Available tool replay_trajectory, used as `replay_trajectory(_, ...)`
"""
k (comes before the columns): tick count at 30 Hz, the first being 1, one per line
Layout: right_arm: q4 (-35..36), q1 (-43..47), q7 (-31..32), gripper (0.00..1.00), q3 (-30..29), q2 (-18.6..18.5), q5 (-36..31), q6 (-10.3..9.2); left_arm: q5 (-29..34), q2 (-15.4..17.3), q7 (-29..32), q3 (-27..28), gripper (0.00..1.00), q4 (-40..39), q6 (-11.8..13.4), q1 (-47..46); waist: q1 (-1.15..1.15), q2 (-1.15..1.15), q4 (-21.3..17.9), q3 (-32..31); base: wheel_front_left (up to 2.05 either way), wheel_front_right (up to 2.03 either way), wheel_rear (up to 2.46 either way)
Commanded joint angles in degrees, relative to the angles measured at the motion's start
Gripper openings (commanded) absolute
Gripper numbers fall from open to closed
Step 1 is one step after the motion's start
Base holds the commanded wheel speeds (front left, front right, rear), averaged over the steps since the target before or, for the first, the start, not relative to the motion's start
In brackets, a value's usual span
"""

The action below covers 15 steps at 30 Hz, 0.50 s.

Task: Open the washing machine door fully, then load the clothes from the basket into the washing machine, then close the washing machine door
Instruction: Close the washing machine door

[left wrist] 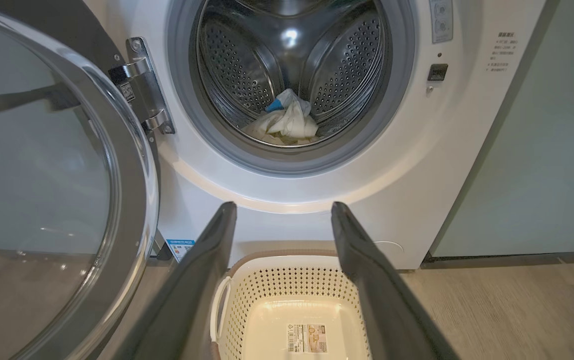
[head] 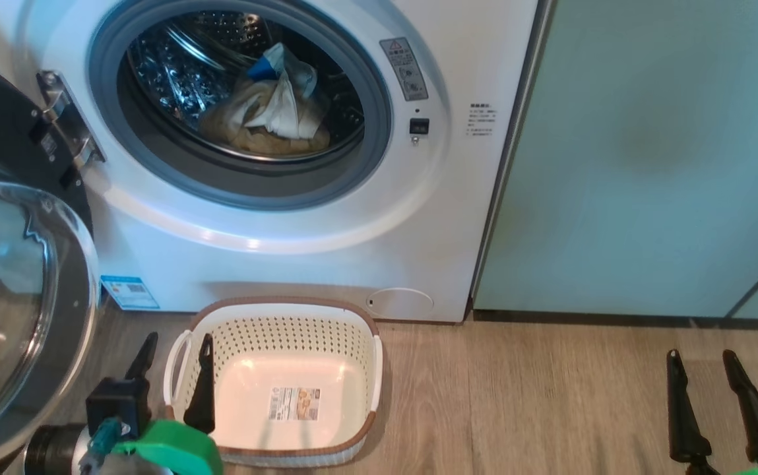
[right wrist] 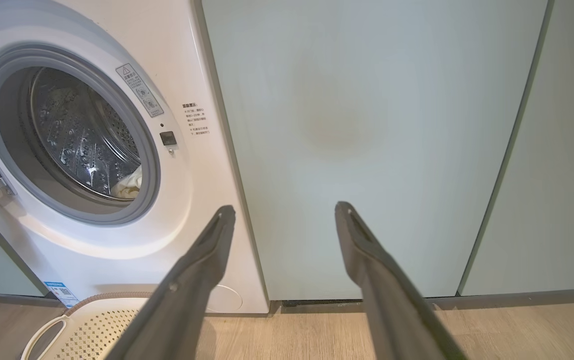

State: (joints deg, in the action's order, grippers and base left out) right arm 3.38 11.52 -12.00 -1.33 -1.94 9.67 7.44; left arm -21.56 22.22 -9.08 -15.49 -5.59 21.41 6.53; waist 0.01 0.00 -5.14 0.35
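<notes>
Jaws of the left gripper (head: 179, 338) and right gripper (head: 700, 354) stood apart, empty, since the clothes (head: 273, 112) already lay in the washing machine (head: 326, 264); the basket (head: 286, 303) was empty, the washing machine door (head: 22, 297) open.

A floor of light wood-grain planks (head: 537, 396) lies in front. Tall, smooth pale green cabinet panels (head: 649, 152) stand on the right, with a narrow dark strip (head: 616, 319) along their foot.
</notes>
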Motion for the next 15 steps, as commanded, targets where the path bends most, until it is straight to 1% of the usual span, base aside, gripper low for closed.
replay_trajectory(1, 1.9, -1.2, -0.2, 1.00, 1.4, -0.9, 0.4, 0.05, 0.5, 1.4, 0.0, 2.0, 1.00, -1.5, 0.5, -3.0, -0.01, 0.00, -0.1, 0.0, -1.42, 1.42, 0.00)
replay_trajectory(6, 1.7, -1.4, -0.3, 1.00, 1.5, -0.9, 0.4, 0.05, 0.6, 1.6, 0.1, 2.0, 1.00, -1.6, 0.8, -3.1, -0.01, 0.00, -0.3, 0.0, -1.83, 1.83, 0.00)
replay_trajectory(9, 1.6, -1.5, -0.3, 1.00, 1.4, -0.9, 0.5, 0.05, 0.3, 1.9, 0.1, 1.4, 1.00, -1.8, -0.1, -3.3, -0.01, 0.00, -0.4, 0.0, -2.05, 2.05, 0.00)
replay_trajectory(11, 1.5, -1.5, -0.4, 1.00, 1.4, -0.9, 0.5, 0.05, 0.4, 2.0, 0.0, 1.4, 1.00, -1.9, -0.2, -3.5, -0.01, 0.00, -0.3, 0.1, -1.74, 1.74, 0.00)
replay_trajectory(15, 1.4, -1.5, -0.4, 1.00, 1.2, -0.9, 0.6, 0.05, 0.0, 2.0, -0.3, 1.2, 1.00, -2.0, -0.6, -3.7, -0.01, 0.00, -0.1, 0.1, -1.33, 1.33, 0.00)
